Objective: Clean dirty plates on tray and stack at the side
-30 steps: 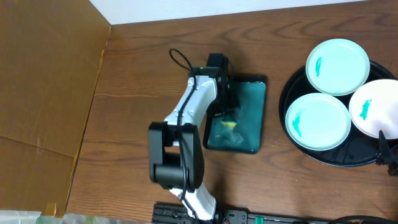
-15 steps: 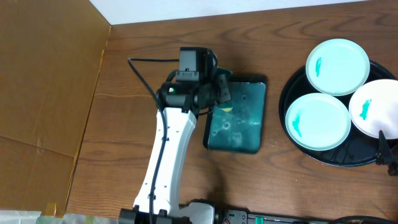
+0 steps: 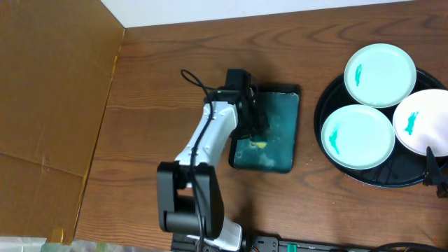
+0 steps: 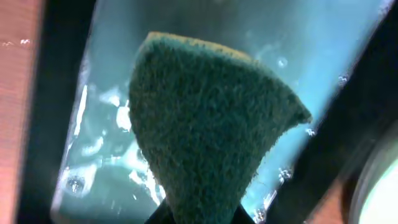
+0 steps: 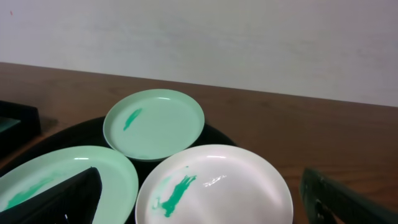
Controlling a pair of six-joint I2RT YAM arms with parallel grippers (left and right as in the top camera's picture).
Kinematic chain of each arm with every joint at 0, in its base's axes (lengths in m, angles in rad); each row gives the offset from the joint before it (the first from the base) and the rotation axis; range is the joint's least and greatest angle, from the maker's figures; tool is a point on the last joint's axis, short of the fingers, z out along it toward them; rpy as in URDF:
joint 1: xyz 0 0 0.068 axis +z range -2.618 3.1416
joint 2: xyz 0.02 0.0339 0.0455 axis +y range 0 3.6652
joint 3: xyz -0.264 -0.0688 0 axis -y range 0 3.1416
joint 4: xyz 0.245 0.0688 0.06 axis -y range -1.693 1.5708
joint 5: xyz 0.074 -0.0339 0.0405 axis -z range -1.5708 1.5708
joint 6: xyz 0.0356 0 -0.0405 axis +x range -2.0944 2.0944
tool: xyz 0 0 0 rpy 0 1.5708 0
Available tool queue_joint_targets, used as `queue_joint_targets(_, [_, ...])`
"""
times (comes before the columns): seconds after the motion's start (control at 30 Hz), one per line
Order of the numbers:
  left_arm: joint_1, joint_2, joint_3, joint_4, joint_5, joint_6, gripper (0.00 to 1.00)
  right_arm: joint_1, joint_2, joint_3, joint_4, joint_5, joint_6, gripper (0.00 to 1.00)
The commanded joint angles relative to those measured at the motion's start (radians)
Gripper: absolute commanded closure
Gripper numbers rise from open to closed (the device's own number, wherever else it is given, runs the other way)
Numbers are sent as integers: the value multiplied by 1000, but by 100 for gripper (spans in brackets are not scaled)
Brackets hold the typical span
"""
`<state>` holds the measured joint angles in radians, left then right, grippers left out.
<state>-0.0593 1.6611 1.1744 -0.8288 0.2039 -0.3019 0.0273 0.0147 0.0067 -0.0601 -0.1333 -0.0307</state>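
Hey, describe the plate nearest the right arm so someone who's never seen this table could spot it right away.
Go to the right end of the wooden table, where a big round black tray sits. The right-hand plate lies on the tray's right side, partly cut off by the overhead picture's edge. It looks whiter than the two mint-tinted plates beside it.

Rightmost plate (image 3: 423, 122) cropped by edge, sponge (image 4: 211, 118) base cut off

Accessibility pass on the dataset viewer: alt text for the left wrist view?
A dark green scouring sponge fills the frame, pinched at the bottom by the left gripper, with a wet dark teal tray behind it. Wooden table shows at left.
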Motion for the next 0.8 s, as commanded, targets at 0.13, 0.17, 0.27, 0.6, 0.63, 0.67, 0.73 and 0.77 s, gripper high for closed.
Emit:
queue_joint_targets(0.13, [-14,-249,176,-24,21,35,93,-6,-6,-1,-4,5,-8,1])
queue_joint_targets(0.17, [-18,-259,174,-27,20,35,93,-6,-6,-1,-4,5,-8,1])
queue_joint_targets(0.27, [-33,-256,139,-29,15,35,93,-6,-6,-1,-4,5,-8,1])
queue_joint_targets(0.6, [-64,-72,-69,82,-103,-59,93,-6,-6,-1,-4,5,-8,1])
queue_joint_targets(0.63, [-64,-80,-51,69,-103,-59,93,-6,-6,-1,-4,5,-8,1])
queue_joint_targets(0.67, [-64,-91,-29,51,-103,-58,93,-6,-6,-1,-4,5,-8,1])
queue_joint_targets(0.73, [-64,-128,18,13,-103,-58,93,-6,-6,-1,-4,5,-8,1])
queue_joint_targets(0.77, [-65,-150,34,-2,-104,-58,93,-6,-6,-1,-4,5,-8,1])
